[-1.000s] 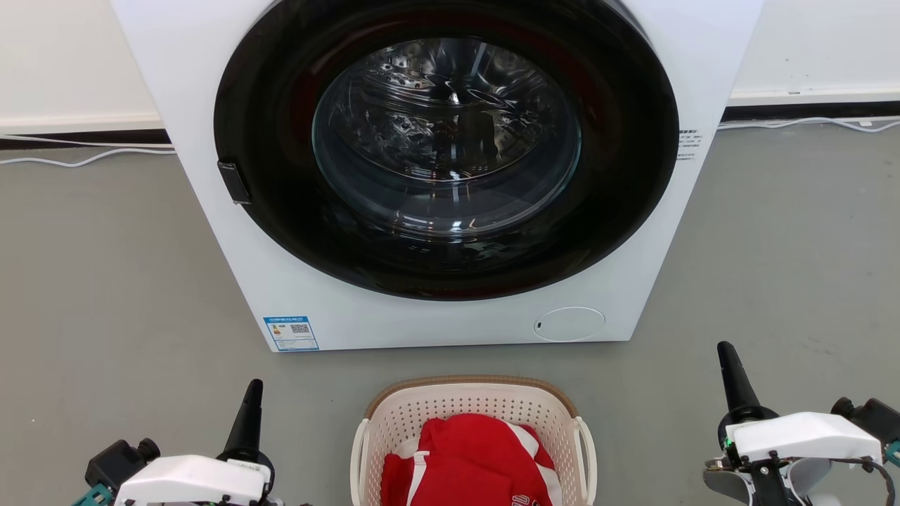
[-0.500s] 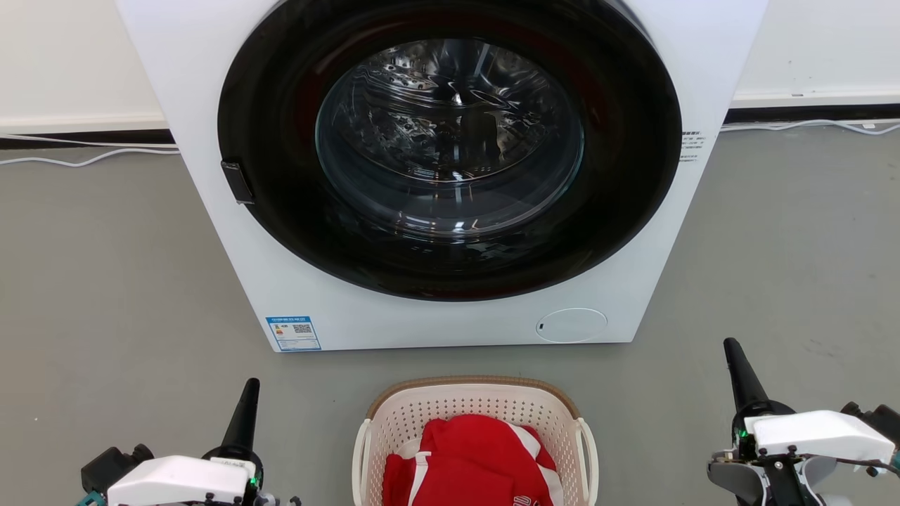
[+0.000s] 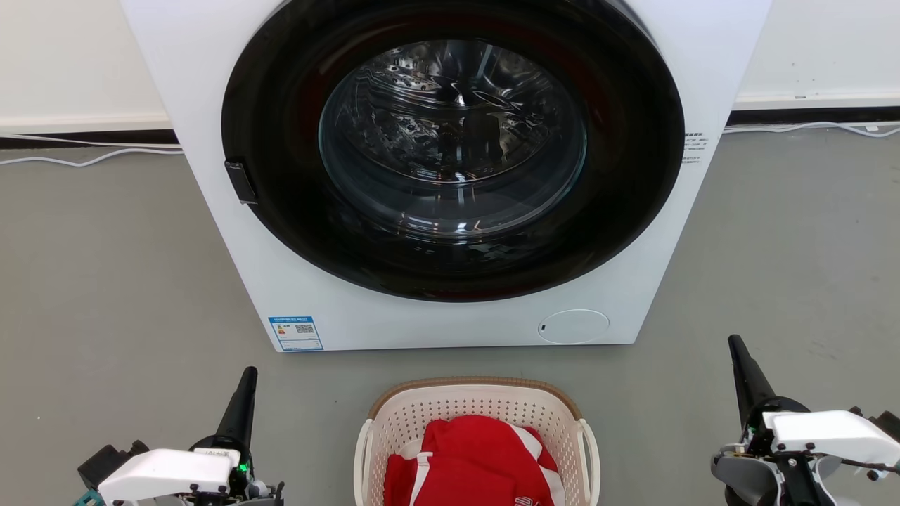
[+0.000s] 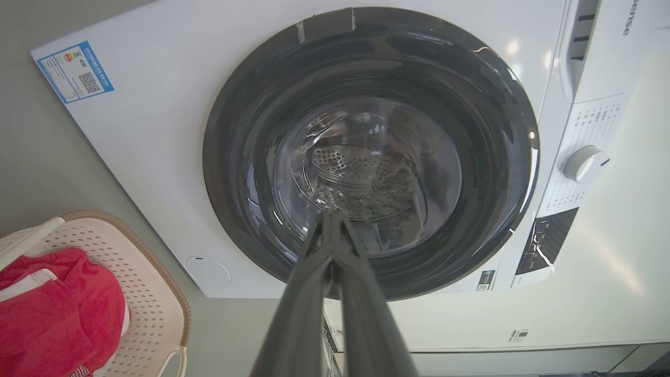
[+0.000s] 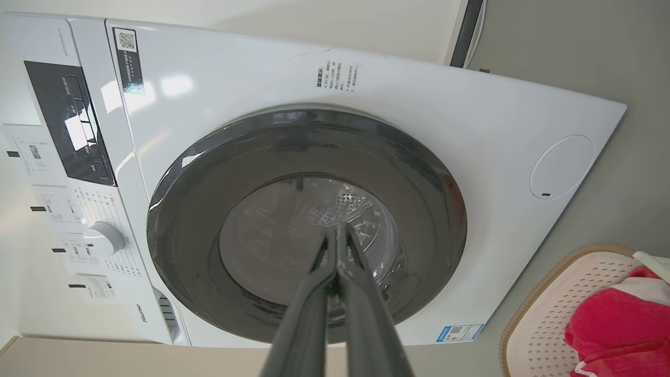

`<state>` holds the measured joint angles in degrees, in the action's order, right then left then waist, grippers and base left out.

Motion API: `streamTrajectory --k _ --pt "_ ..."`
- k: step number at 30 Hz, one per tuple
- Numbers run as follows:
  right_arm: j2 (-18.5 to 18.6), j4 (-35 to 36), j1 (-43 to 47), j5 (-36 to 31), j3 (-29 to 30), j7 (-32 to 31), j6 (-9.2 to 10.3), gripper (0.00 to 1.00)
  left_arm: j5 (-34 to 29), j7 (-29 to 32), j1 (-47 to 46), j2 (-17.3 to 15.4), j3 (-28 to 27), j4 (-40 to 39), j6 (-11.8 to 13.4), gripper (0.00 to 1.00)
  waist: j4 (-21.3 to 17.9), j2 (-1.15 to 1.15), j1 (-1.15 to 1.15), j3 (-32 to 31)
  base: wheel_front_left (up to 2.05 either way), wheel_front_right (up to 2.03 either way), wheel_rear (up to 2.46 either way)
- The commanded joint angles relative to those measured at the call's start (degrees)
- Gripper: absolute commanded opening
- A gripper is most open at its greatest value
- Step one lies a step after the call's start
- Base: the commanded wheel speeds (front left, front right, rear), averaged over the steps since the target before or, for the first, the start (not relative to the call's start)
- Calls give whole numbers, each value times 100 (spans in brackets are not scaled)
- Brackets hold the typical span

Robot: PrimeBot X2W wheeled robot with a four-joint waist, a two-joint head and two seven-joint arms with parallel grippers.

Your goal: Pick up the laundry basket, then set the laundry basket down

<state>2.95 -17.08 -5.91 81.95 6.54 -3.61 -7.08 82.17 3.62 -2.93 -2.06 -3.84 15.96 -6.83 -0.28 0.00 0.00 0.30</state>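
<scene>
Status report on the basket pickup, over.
Left gripper shut, empty. Right gripper shut, empty. Laundry basket on floor between them, untouched. Washer behind, apart.

Premises: a laundry area, bare enough to read as a test room rather than a furnished home. Evidence: a white front-loading washer (image 3: 422, 327) stands on a plain grey floor (image 3: 105, 281) before a white wall (image 3: 70, 63) with dark skirting (image 3: 84, 138). Loose white cables (image 3: 77, 160) trail along the far wall. A blue label (image 3: 296, 333) is stuck on the washer's front. The near laundry basket (image 3: 474, 384) holds a red garment (image 3: 471, 460).
</scene>
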Motion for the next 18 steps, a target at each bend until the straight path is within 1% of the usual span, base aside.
streamTrajectory --k 1,13,18 --pt "11 213 -50 218 -82 -81 -40 0 198 74 -284 -72 -187 -170 -57 0 4 0 0 -1 0 0 0" --pt "-6 300 -28 976 -5 -278 -41 0 955 276 -325 -81 -264 -188 -65 0 27 0 0 -12 0 0 0" --pt "-7 305 -27 1020 0 -289 -41 0 999 287 -327 -82 -268 -189 -66 0 28 0 0 -12 0 0 0"
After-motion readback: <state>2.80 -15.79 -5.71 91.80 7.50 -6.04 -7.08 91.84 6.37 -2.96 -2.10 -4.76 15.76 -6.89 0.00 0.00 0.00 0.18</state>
